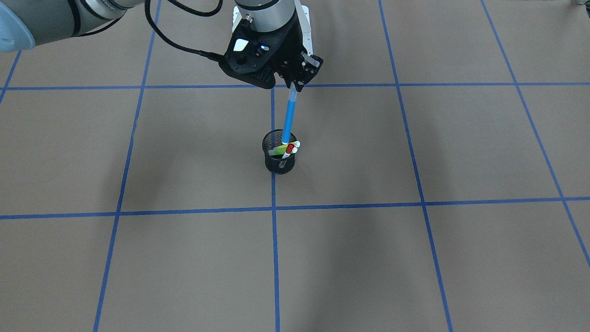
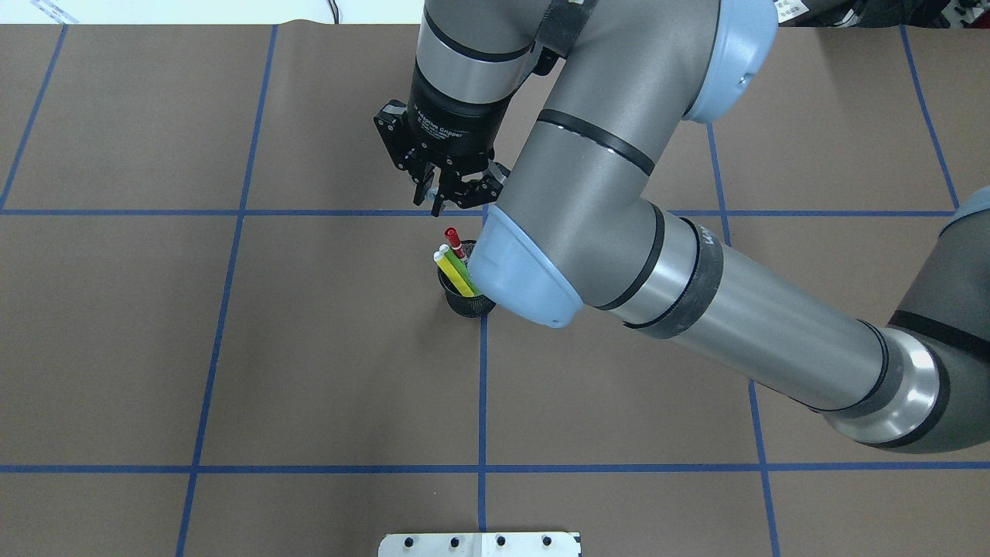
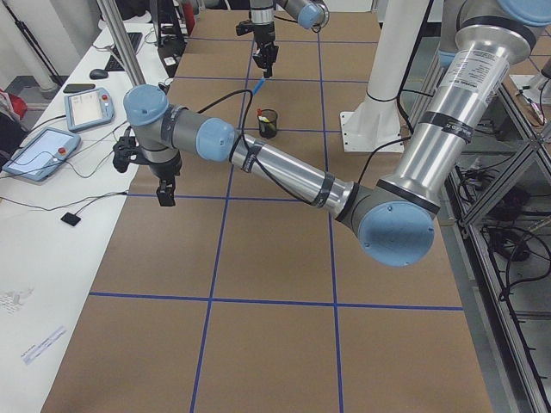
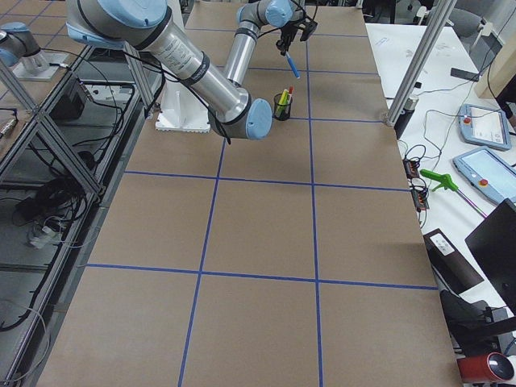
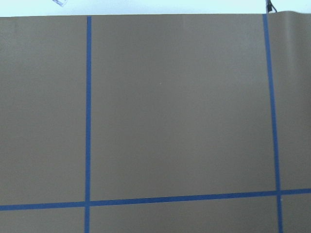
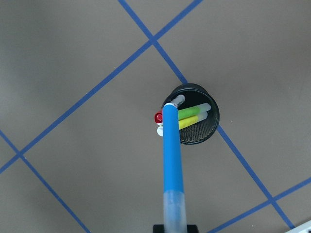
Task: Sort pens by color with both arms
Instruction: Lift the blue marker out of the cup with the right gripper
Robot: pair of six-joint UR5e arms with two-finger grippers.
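Right gripper is clamped on the blue pen, which hangs below its fingers, tip clear above the black mesh cup where the red-capped pen, green pen and yellow pen sit, while the far-off left gripper is open and empty.

Blue pen points at the mesh cup (green pen, yellow pen, red-capped pen inside).

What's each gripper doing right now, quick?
The right gripper is closed, holding the blue pen.
The left gripper shows only in the side view, open and empty.
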